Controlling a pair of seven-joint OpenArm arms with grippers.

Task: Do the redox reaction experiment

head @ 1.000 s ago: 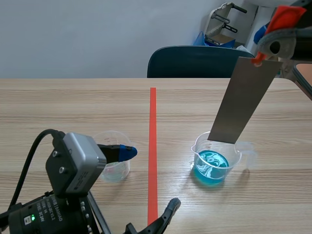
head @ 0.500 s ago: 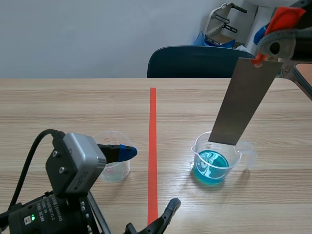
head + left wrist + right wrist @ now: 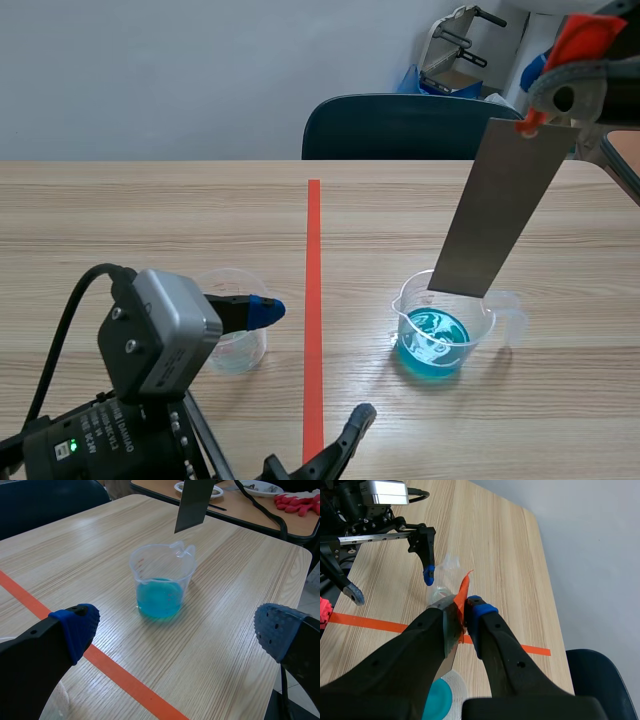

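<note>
Grey metal strip (image 3: 497, 205) hangs steeply tilted, lower end above the beaker (image 3: 445, 340).

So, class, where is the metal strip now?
Scene view, right side: the metal strip hangs from the right gripper, lower end above the blue-liquid beaker.

Legible text: none. White lettering is showing on the left arm's black housing (image 3: 105, 437), too small to read. Red graduation marks are showing on the beaker (image 3: 161, 577) of blue liquid, figures unreadable.

R gripper (image 3: 556, 97) w/ metal strip (image 3: 495, 205) over blue-liquid beaker (image 3: 438, 338), clear beaker (image 3: 236, 345) across tape (image 3: 313, 260)
</note>
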